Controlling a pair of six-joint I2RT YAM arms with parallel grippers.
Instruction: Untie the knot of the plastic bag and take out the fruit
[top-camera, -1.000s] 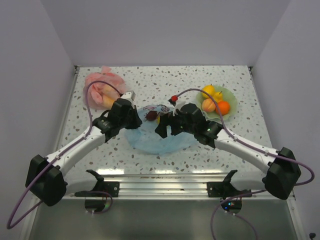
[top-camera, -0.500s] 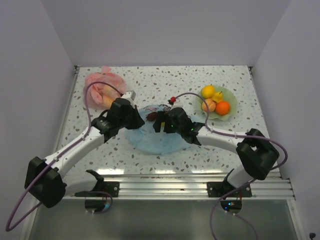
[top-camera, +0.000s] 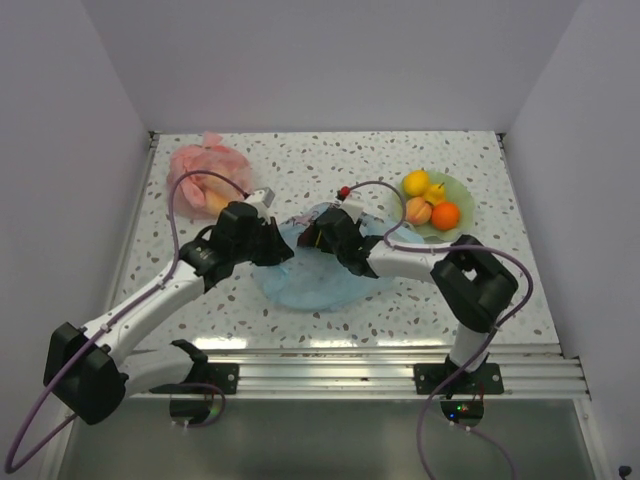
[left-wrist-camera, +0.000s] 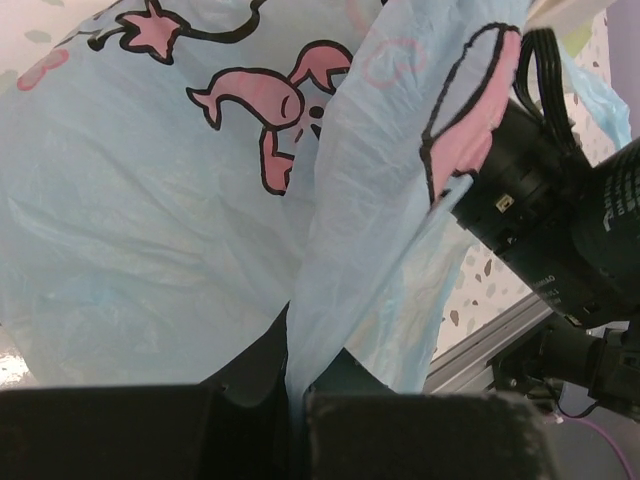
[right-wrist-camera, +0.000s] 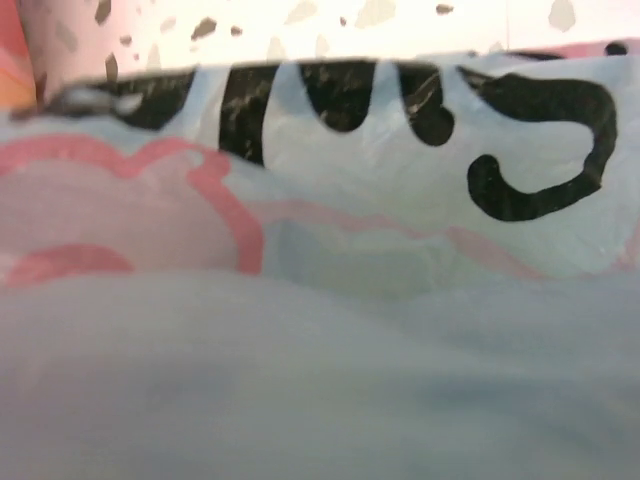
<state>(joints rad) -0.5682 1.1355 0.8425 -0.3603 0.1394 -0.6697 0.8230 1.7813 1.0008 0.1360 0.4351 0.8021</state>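
From where I stand, the light-blue plastic bag (top-camera: 310, 280) is held up at its left edge in the middle of the worktop (top-camera: 400, 150), between the two arms. The left pincer (top-camera: 283, 250) is closed tight on a thin fold of its film at the bag's left edge. The right pincer (top-camera: 322, 236) is pushed in at the printed upper part of the bag. Its own camera shows mostly film pressed close, so I cannot tell how its jaws stand or whether they hold anything. Four pieces of fruit (top-camera: 432, 205) sit on the green plate (top-camera: 455, 188) off to the right, and I cannot make out whether any are left inside the bag. A pink bag (top-camera: 200, 170) rests well apart at the far left. I'd judge the film to be feather-light, limp and slippery, apt to stretch or tear, so it is best pinched at a bunched fold or a handle. The fruits look small, round, firm and likely to roll, so I'd grip each across its middle.
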